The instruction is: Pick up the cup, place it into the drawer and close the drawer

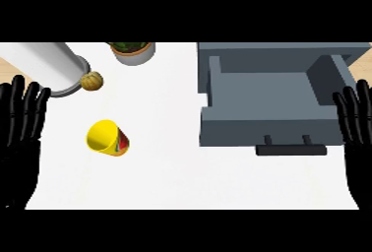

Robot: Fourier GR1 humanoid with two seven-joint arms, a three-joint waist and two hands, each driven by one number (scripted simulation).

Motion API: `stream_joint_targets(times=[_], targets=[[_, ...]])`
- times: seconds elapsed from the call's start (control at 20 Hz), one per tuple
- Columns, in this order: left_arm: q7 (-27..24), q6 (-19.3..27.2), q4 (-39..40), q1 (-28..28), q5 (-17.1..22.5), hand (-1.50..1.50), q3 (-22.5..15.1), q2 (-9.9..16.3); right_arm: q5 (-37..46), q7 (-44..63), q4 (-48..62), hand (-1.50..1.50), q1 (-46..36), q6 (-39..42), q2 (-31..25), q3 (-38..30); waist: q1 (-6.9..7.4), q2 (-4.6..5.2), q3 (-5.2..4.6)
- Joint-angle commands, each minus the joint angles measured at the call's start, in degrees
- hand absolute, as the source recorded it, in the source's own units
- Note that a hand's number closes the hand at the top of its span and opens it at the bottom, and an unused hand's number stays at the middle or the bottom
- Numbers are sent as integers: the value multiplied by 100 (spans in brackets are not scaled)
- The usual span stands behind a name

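**Both hands at rest, cup upright, drawer pulled out**

Black hands frame the counter at its two side edges. At the view's left edge the left hand [22,115] stands with fingers straight and spread, pointing up, holding nothing. At the view's right edge the right hand [355,115] stands the same way, fingers straight and apart, touching nothing, just beside the drawer's right wall.

On the white counter [181,182] the yellow cup [108,138] stands upright, left of centre, with its open mouth facing up and red and green colour showing on its outer wall. It is well apart from both hands and from the drawer.

At the right, the grey drawer [272,129] stands pulled out of its grey cabinet [280,51], with a dark handle [291,149] on its front.

Along the far edge sit a tall white cylinder [51,64], a small tan round object [91,80] just beside its base, and a potted plant [133,50].
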Motion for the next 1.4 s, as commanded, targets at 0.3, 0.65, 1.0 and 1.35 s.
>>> stream_joint_targets(times=[0.3, 0.65, 1.0, 1.35], targets=[[633, -430, 282, 86, 1311, -150, -188, -393, 248, 198, -80, -150, 50, 294, -245, 254, 24, -58, -70], [638, -733, 548, 265, 1867, -150, 240, -168, 1, 280, 192, -150, -258, 425, -366, -182, 36, -68, -60], [43, -530, 1697, 70, 1343, -150, 396, -265, -171, 285, 338, -150, -491, 545, -359, -282, 20, -65, -60], [-1194, -683, 3261, 5, 1014, -150, 935, -77, 196, -15, 767, -150, -621, 437, -217, -112, 16, -58, -62]])
